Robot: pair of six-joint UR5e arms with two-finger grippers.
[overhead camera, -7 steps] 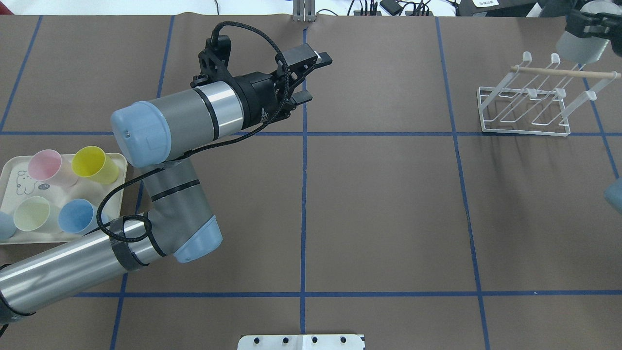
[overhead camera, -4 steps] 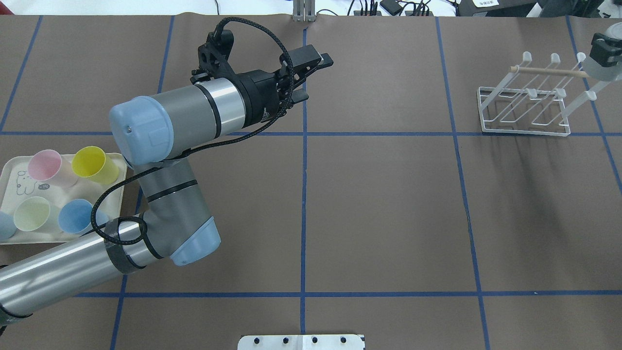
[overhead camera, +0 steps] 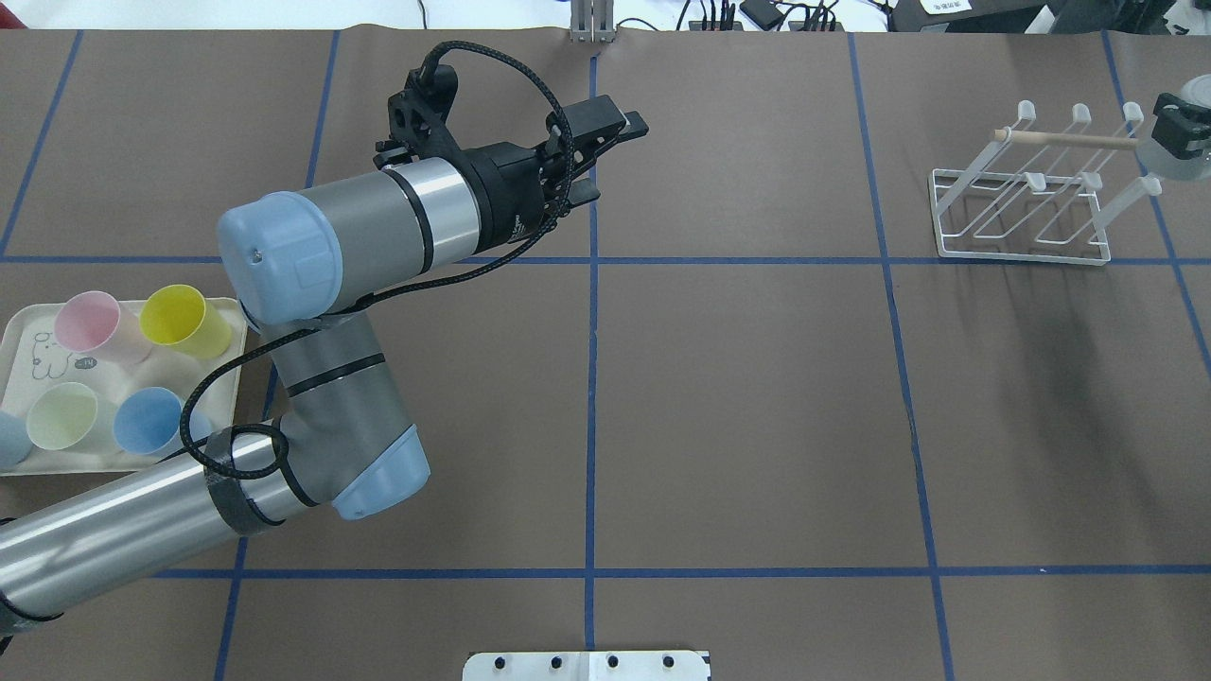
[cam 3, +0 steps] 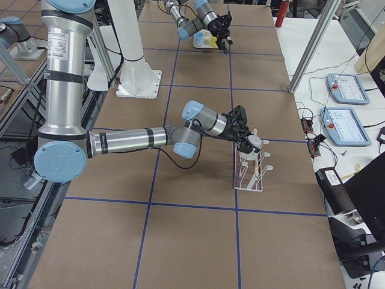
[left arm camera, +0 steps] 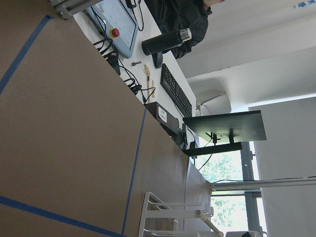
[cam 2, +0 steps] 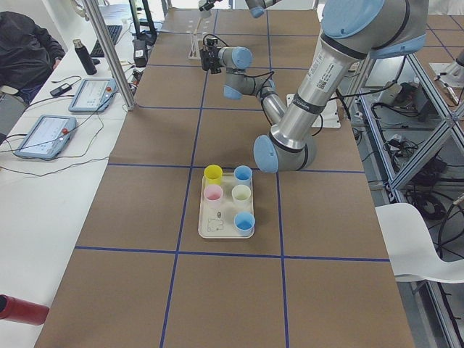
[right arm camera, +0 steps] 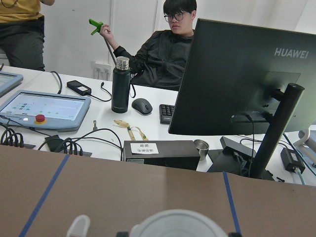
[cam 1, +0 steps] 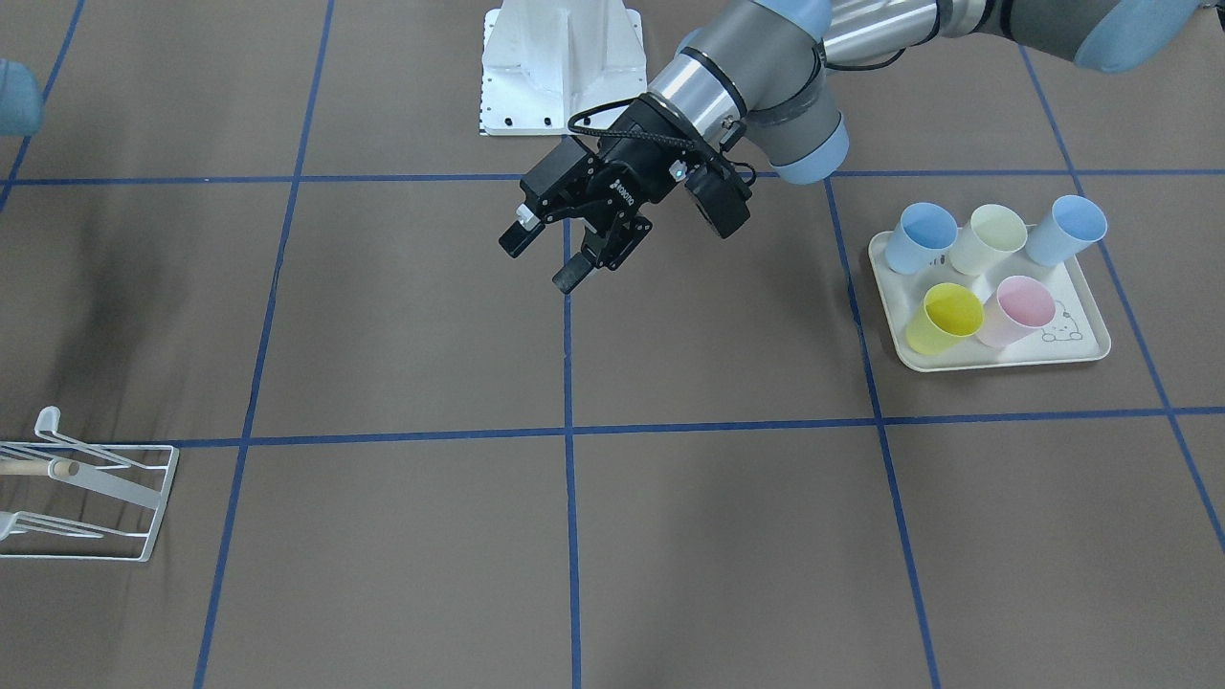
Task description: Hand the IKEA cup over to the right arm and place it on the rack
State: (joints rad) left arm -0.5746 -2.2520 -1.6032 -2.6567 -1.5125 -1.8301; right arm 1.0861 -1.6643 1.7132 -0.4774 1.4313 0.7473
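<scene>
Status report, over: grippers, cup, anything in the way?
Left gripper open, empty, mid-table. Right gripper shut on cup at rack. Nothing blocking seen.

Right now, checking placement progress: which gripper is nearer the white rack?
Right. The right gripper, holding a grey cup, is at the rack, by its end prong; the left gripper hangs open over mid-table, far from it.
</scene>
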